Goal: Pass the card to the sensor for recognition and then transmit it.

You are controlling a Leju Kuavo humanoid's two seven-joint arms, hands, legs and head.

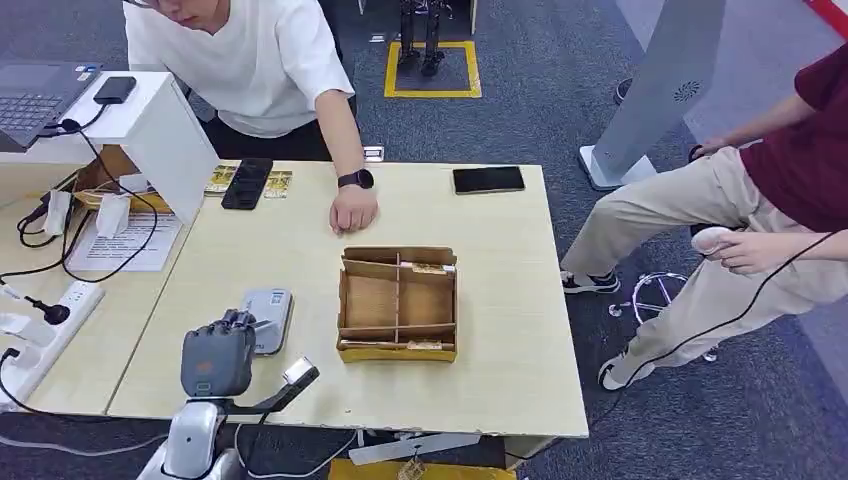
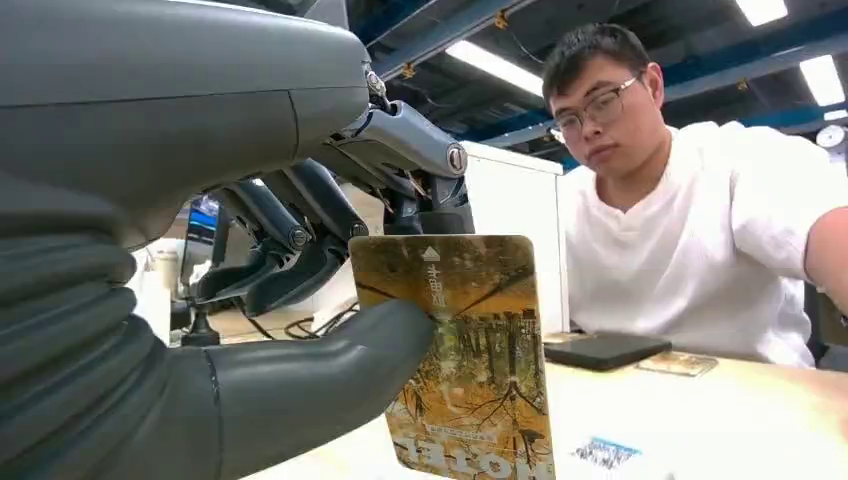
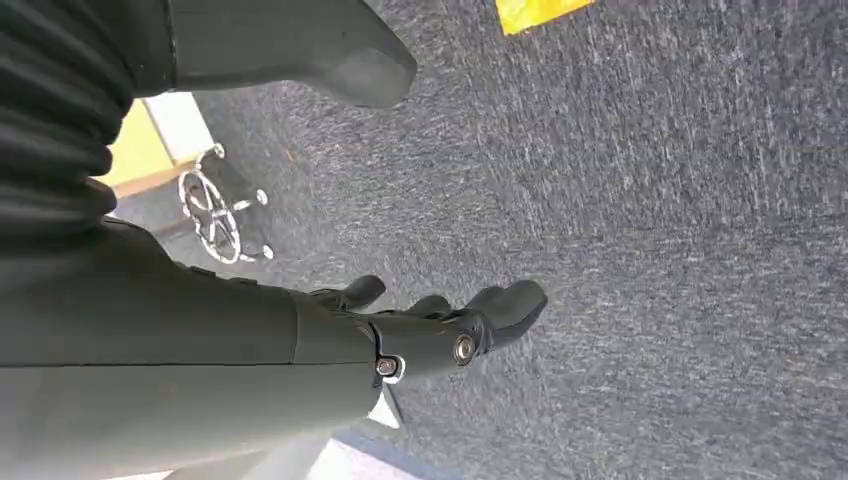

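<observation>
One card (image 2: 465, 360) sits pinched between the left hand (image 1: 217, 358)'s thumb and fingers just over the grey sensor (image 1: 266, 318), its bottom edge cut off, while the right hand (image 3: 430, 325) hangs with fingers apart, holding nothing, over carpet, and two people sit beyond the table (image 1: 500, 390).

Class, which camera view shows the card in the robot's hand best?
The left wrist view: the card faces the camera, pinched by the left hand. In the head view it shows only as a thin sliver; the right wrist view looks at carpet.
</observation>
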